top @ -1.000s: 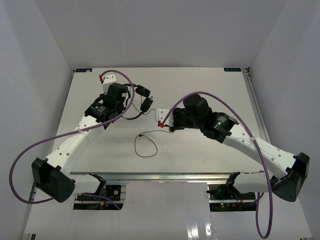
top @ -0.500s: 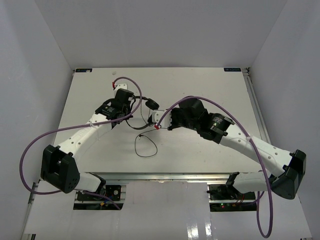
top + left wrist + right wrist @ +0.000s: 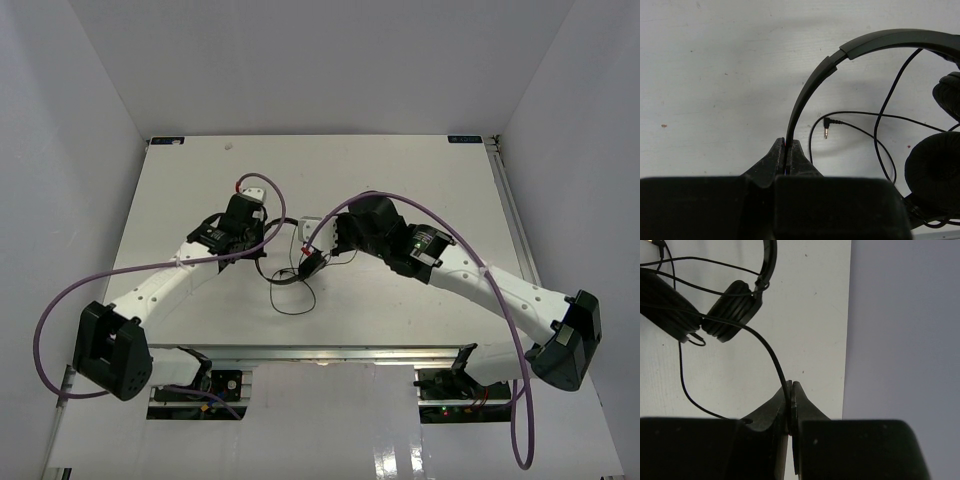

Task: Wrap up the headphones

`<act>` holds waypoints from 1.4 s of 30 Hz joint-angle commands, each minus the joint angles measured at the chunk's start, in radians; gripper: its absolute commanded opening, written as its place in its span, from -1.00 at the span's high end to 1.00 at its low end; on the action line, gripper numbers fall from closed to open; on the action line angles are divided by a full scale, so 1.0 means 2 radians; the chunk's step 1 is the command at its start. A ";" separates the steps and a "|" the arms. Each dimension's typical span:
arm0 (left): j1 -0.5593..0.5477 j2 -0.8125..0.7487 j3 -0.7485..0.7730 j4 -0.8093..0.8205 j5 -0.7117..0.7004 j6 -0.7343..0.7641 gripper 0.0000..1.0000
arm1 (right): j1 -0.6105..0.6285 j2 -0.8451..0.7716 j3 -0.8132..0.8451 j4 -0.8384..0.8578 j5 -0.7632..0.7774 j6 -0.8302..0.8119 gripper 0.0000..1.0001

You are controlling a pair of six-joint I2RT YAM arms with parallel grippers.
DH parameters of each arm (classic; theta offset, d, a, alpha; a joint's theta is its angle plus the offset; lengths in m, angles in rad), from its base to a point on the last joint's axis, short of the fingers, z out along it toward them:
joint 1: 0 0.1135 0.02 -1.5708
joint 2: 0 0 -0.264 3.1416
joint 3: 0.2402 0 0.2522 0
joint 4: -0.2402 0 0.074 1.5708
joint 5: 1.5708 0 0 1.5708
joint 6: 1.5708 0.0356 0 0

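both hands moved inward since a second ago, carrying the headphones (image 3: 935,170) from the far left part of the table (image 3: 715,75) to its middle. left hand (image 3: 788,150): closed, pinching the middle of the headband (image 3: 815,80). right hand (image 3: 791,392): closed, pinching the cord (image 3: 771,352) at its fingertips. headphones: between the two hands, earcups (image 3: 732,312) close together, just beside the right hand. cord: slack, looping over the table toward the near edge. plug (image 3: 825,132): free, under the headband arch.
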 commanded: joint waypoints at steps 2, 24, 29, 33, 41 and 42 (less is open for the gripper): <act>0.001 -0.050 -0.019 0.017 0.045 0.033 1.00 | -0.010 0.005 0.029 0.027 0.000 0.013 0.85; -0.008 -0.066 -0.048 0.029 0.142 0.043 1.00 | -0.064 0.052 0.079 0.029 -0.084 0.147 0.85; -0.013 -0.076 -0.053 0.037 0.171 0.030 1.00 | -0.090 0.063 0.072 0.031 -0.140 0.186 0.85; -0.017 -0.080 -0.055 0.039 0.190 0.026 1.00 | -0.105 0.069 0.069 0.030 -0.181 0.207 0.85; -0.028 -0.062 -0.052 0.045 0.208 0.021 1.00 | -0.108 0.077 0.073 0.025 -0.205 0.212 0.85; -0.031 -0.058 -0.050 0.046 0.208 0.020 1.00 | -0.108 0.079 0.075 0.027 -0.203 0.213 0.85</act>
